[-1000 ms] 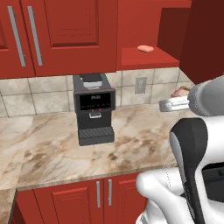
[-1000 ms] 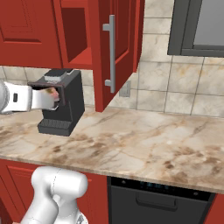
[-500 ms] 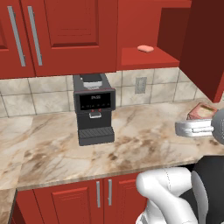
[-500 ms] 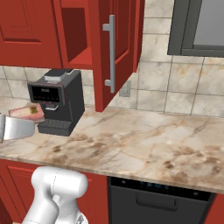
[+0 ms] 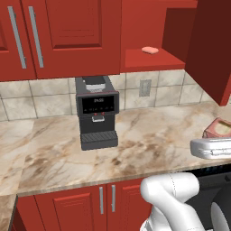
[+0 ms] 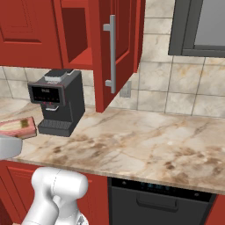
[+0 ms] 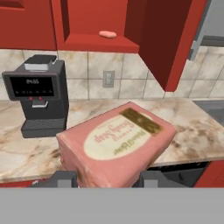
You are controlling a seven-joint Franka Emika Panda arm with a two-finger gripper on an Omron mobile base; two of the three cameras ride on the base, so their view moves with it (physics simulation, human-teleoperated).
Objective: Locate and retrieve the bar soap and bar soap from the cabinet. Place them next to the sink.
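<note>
Pink soaps: 1 boxed (image 7: 116,146), 1 on shelf (image 5: 150,50)

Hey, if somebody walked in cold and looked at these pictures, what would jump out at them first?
Probably the boxy bar soap with its pale label, gripped between the gripper fingers and held above the marble counter. Next, the open red cabinet with a salmon-pink bar soap lying on its shelf. Then the black coffee machine standing on the counter below, against the tiled wall.
</note>
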